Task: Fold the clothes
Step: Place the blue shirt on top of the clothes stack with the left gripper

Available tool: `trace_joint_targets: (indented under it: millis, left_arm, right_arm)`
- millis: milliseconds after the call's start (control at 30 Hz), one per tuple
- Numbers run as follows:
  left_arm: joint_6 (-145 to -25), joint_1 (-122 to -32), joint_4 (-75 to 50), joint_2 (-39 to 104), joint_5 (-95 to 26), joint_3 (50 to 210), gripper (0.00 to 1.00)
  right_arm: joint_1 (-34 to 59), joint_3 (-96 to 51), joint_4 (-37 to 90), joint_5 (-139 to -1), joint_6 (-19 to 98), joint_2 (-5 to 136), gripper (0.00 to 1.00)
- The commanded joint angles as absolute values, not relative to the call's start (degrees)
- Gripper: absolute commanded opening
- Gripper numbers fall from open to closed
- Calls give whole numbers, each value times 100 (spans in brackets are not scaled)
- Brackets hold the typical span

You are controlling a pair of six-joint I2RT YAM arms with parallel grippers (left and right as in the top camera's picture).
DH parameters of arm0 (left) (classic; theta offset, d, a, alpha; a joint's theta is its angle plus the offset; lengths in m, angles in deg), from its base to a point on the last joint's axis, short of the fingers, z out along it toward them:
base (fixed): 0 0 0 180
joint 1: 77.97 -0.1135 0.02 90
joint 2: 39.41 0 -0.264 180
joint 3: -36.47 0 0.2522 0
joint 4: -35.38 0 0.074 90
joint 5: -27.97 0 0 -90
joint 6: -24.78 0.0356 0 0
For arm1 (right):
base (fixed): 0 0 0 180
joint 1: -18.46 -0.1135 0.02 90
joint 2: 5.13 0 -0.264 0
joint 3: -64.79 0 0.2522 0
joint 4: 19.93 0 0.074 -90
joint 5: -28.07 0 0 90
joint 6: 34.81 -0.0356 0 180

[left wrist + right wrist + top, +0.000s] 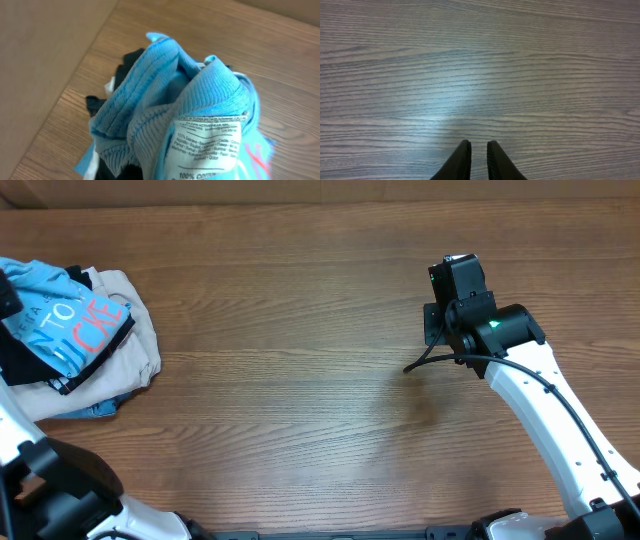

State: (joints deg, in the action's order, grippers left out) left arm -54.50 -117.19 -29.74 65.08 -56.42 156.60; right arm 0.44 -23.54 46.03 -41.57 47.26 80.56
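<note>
We log the T-shirt point(60, 330) at 9 o'clock on the worktop point(300, 380), lying on top of the other garments point(135, 350); right gripper point(479, 150) at 2 o'clock, well apart from them.

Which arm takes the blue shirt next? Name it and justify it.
Left. The left hand sits on the blue T-shirt, collar bunched against its camera; the right hand hangs empty over bare table, far across.

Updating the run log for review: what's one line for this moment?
left gripper: shut on blue T-shirt | right gripper: nearly shut, empty, over table | fold: not done
</note>
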Motion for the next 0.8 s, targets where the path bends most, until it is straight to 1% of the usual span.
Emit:
trace_joint_targets:
  millis: [0,67,100,133,167,233,267,300,333,467,600,767]
  left_arm:
    - [-5362,-11940,-2738,6755,-5583,15841,4]
    - [-5365,-12049,-2622,6882,-5583,15839,4]
    - [-5365,-12102,-2587,6941,-5583,15839,8]
    - [-5365,-12152,-2567,7002,-5583,15839,17]
    - [-5365,-12198,-2569,7048,-5587,15839,33]
    - [-5369,-12294,-2595,7129,-5607,15839,46]
    - [-5428,-12340,-2611,7155,-5609,15839,61]
    - [-5605,-12414,-2609,7179,-5609,15839,84]
    - [-5828,-12498,-2600,7181,-5607,15839,100]
    - [-6567,-12865,-2707,7142,-5535,15933,100]
    - [-6565,-13053,-3013,7035,-4905,16171,100]
    - [-6495,-12867,-3155,6733,-4132,16377,100]
  right_arm:
    - [59,-2437,4603,-4144,4656,7899,15]
    - [59,-2437,4608,-4166,4656,7899,15]
    - [59,-2437,4608,-4163,4656,7899,16]
    - [59,-2437,4606,-4163,4659,7899,16]
    - [59,-2437,4603,-4163,4656,7899,16]
    - [59,-2437,4603,-4166,4659,7901,16]
    - [59,-2437,4603,-4166,4656,7901,16]
    - [59,-2437,4603,-4166,4656,7901,16]
    - [59,-2437,4603,-4166,4656,7901,16]
    - [59,-2437,4603,-4163,4659,7914,17]
    - [59,-2437,4601,-4163,4659,7923,17]
    - [59,-2437,4603,-4163,4659,7943,17]
